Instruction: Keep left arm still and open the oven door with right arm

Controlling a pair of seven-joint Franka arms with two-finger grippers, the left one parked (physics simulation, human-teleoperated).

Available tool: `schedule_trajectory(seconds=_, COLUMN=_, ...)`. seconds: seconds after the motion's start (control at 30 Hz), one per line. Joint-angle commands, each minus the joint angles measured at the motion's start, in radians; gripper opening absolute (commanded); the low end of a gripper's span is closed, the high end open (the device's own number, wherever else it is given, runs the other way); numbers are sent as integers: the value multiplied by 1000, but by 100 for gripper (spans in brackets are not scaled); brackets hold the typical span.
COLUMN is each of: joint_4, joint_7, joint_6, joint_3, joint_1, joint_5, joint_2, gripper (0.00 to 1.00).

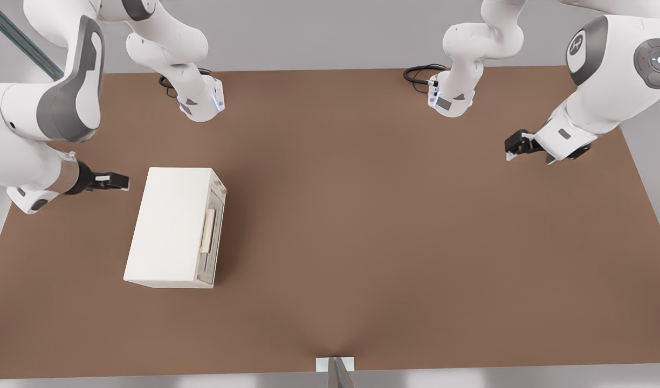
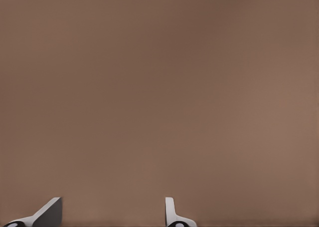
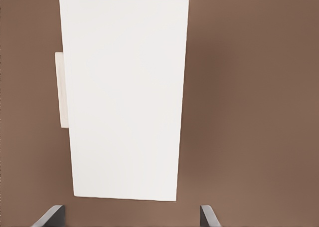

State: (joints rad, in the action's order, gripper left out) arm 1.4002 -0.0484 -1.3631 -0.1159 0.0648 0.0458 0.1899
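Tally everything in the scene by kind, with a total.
Oven, door shut, with door handle: 1
Table: 1
Working gripper, beside the oven's back on the front view's left, jaws open: 1
Cables at the arm bases: 2
Total: 5

A bare brown table (image 1: 362, 215) with black cables (image 1: 419, 73) at its far edge.

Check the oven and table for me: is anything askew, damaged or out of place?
Nothing stands out. The oven sits flat on the table, door shut, handle intact, turned slightly off the table's edges. The end effector hangs open on the oven's rear side, touching nothing.
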Motion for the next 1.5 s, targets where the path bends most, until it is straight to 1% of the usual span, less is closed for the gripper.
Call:
schedule_trajectory(seconds=0.0, joint_4=3, joint_7=-34, joint_6=-36, joint_3=-1, joint_1=-4, joint_5=23, joint_2=-4, gripper=100)
schedule_trajectory(seconds=0.07, joint_4=10, joint_7=-42, joint_6=-34, joint_3=4, joint_1=4, joint_5=9, joint_2=-4, gripper=100)
schedule_trajectory(seconds=0.1, joint_4=14, joint_7=-45, joint_6=-30, joint_3=10, joint_1=38, joint_5=-32, joint_2=11, gripper=100)
schedule_trajectory(seconds=0.13, joint_4=62, joint_7=-42, joint_6=-30, joint_3=10, joint_1=156, joint_5=-212, joint_2=19, gripper=84)
schedule_trajectory(seconds=0.17, joint_4=60, joint_7=-36, joint_6=-19, joint_3=10, joint_1=257, joint_5=-325, joint_2=85, gripper=21)
schedule_trajectory(seconds=0.23, joint_4=57, joint_7=-25, joint_6=-39, joint_3=10, joint_1=334, joint_5=-402, joint_2=175, gripper=21)
schedule_trajectory(seconds=0.3, joint_4=65, joint_7=102, joint_6=-64, joint_3=10, joint_1=369, joint_5=-475, joint_2=243, gripper=21)
schedule_trajectory(seconds=0.37, joint_4=114, joint_7=251, joint_6=-96, joint_3=10, joint_1=428, joint_5=-526, joint_2=261, gripper=21)
schedule_trajectory(seconds=0.47, joint_4=128, joint_7=306, joint_6=-113, joint_3=10, joint_1=457, joint_5=-527, joint_2=269, gripper=21)
schedule_trajectory(seconds=0.57, joint_4=142, joint_7=505, joint_6=-154, joint_3=10, joint_1=518, joint_5=-586, joint_2=313, gripper=21)
schedule_trajectory(seconds=0.73, joint_4=117, joint_7=524, joint_6=-175, joint_3=10, joint_1=540, joint_5=-590, joint_2=319, gripper=21)
schedule_trajectory(seconds=0.8, joint_4=117, joint_7=550, joint_6=-208, joint_3=10, joint_1=540, joint_5=-643, joint_2=348, gripper=21)
schedule_trajectory(seconds=1.13, joint_4=118, joint_7=598, joint_6=-229, joint_3=10, joint_1=535, joint_5=-641, joint_2=401, gripper=21)
schedule_trajectory(seconds=1.27, joint_4=120, joint_7=598, joint_6=-235, joint_3=10, joint_1=529, joint_5=-641, joint_2=402, gripper=21)
schedule_trajectory(seconds=1.47, joint_4=112, joint_7=613, joint_6=-225, joint_3=10, joint_1=564, joint_5=-626, joint_2=391, gripper=21)
